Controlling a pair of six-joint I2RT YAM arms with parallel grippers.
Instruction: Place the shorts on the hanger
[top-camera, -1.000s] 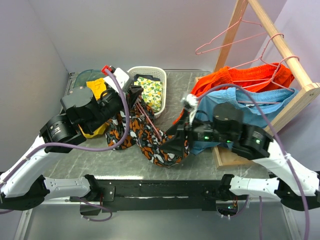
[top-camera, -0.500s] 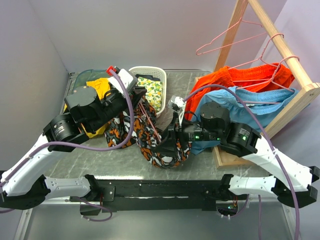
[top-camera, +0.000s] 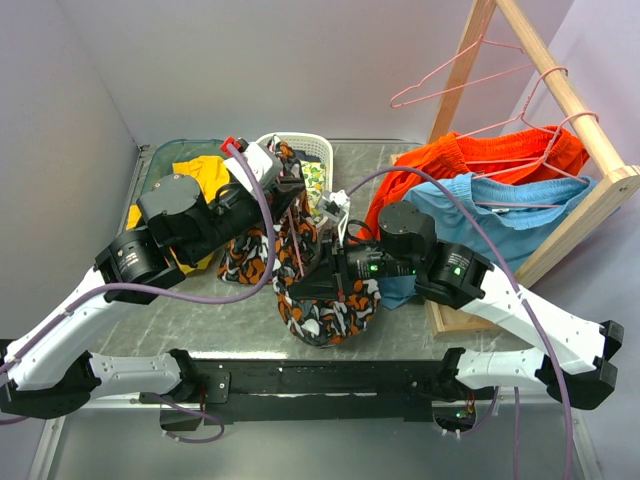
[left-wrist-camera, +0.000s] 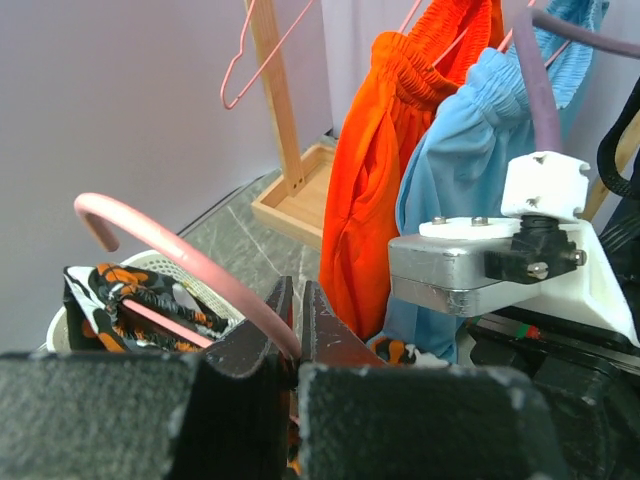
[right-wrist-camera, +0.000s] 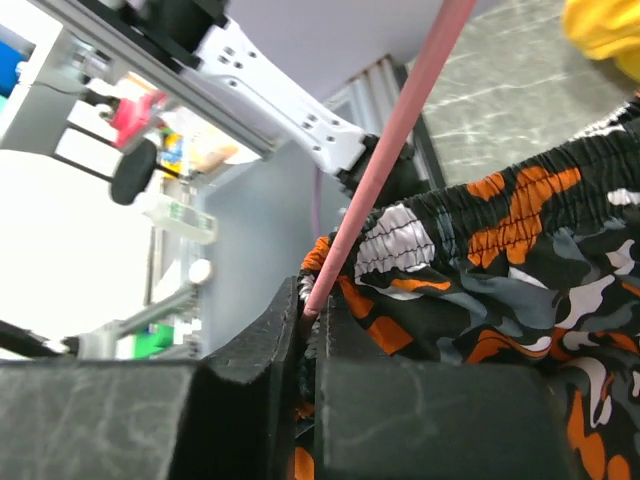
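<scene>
The shorts, black with orange, white and grey blotches, hang in a bunch from the pink hanger at the table's middle. My left gripper is shut on the hanger's hook, with the jaws pressed against the wire in the left wrist view. My right gripper is low against the bundle. In the right wrist view its jaws are shut on the elastic waistband of the shorts, and a pink hanger arm runs down into the same gap.
A white basket with patterned cloth, a yellow garment and a green tub sit at the back left. On the right, a wooden rack carries orange shorts, light-blue shorts and spare pink hangers.
My right gripper has moved left onto the shorts and closed from wide open. The left arm has moved the hanger a little to the right, and the shorts have bunched under it.
</scene>
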